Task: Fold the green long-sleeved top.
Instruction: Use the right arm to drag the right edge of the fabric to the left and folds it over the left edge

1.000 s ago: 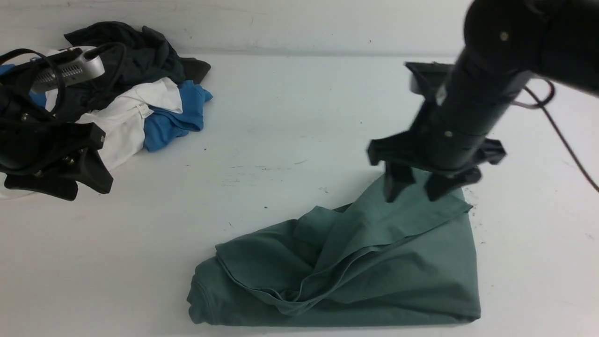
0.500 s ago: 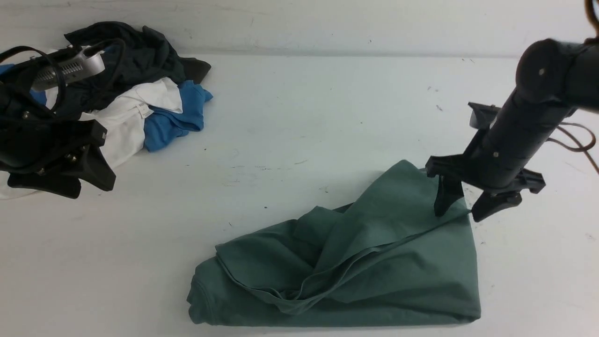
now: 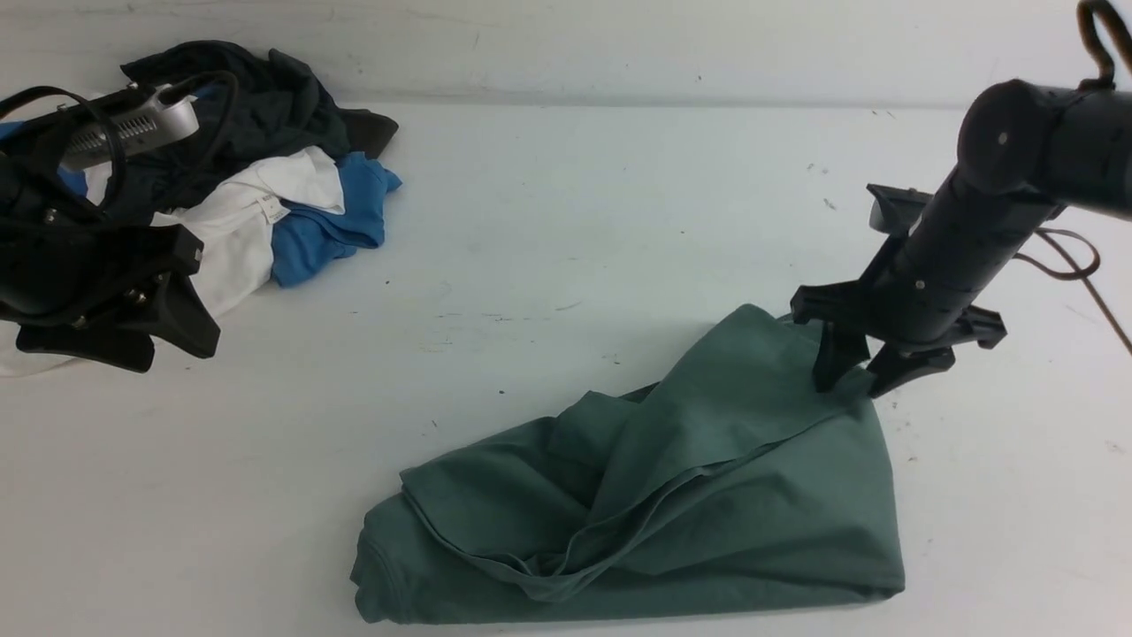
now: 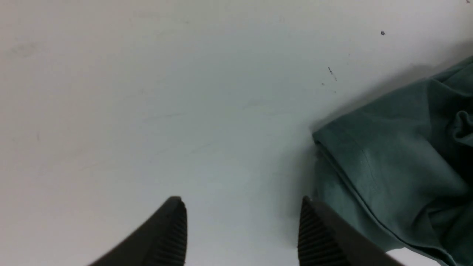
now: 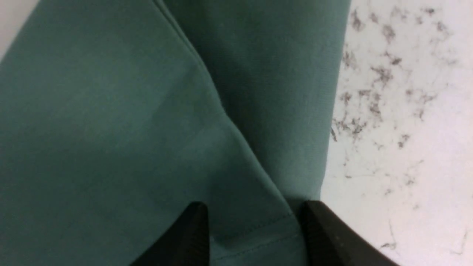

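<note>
On the robot's left, the matte black two-fingered left gripper is hanging over the near side of a heap of crumpled cloth, its fingers spread apart with nothing between them. The heap is showing a dark, wrinkled black garment, a smooth white fabric piece with a small label and a bright blue folded cloth.

Right of the heap and nearer the camera, the muted sage-green knit top is lying on the smooth, pale, dark-flecked table. Its loosely bundled body is running lengthwise from near left to far right, with a straight near edge, a rounded, stitched fold at its left end and soft ridges crossing the middle. The left gripper is standing well apart from it, beyond its left end.

At the far right corner of the top, the black, angular right gripper is reaching down, clearly the nearer of the two. Its fingers are standing partly apart on either side of a seamed edge of green cloth that is bunching between them; whether they are pinching it firmly, I cannot tell. The bulk of the top is lying toward the camera and leftward from those fingers, so a fold from here is probably calling for a pull in that direction.
</note>
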Robot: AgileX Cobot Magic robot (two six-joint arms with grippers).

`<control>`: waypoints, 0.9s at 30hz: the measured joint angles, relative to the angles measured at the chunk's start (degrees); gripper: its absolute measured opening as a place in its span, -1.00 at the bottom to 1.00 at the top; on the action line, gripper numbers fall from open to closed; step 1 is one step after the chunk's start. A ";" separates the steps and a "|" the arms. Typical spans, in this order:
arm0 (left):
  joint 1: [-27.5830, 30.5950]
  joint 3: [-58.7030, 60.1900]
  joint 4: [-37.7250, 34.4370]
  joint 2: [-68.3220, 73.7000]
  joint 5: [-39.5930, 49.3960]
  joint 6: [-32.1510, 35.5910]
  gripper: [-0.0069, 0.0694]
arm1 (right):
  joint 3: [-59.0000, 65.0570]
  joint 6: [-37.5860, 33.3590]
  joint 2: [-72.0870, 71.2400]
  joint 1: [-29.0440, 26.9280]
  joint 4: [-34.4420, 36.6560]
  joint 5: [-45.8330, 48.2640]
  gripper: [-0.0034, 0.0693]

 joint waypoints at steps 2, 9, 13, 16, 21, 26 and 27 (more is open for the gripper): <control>0.00 0.00 0.00 0.00 0.00 0.00 0.19 | -1.03 -0.06 0.00 0.00 -0.06 0.78 -0.10; 0.00 0.00 0.00 0.00 0.00 0.00 0.19 | -2.34 -0.11 0.29 0.00 -0.41 2.58 -0.23; 0.00 0.00 0.00 0.00 0.00 0.00 0.19 | -2.34 -0.85 1.58 0.00 0.17 3.25 -0.60; 0.00 0.00 0.00 0.00 0.00 0.00 0.19 | -2.59 -1.70 1.75 0.00 2.61 4.32 -0.86; 0.00 0.00 -0.04 0.00 0.00 0.00 0.19 | -8.37 -2.45 0.18 2.41 9.29 6.92 -0.90; 0.00 0.00 -0.04 0.00 0.00 0.00 0.19 | -19.04 -1.30 0.14 9.87 15.43 7.04 -0.90; 0.00 0.00 -0.04 0.00 0.00 0.00 0.19 | -20.66 -0.99 0.51 11.75 16.00 6.98 -0.90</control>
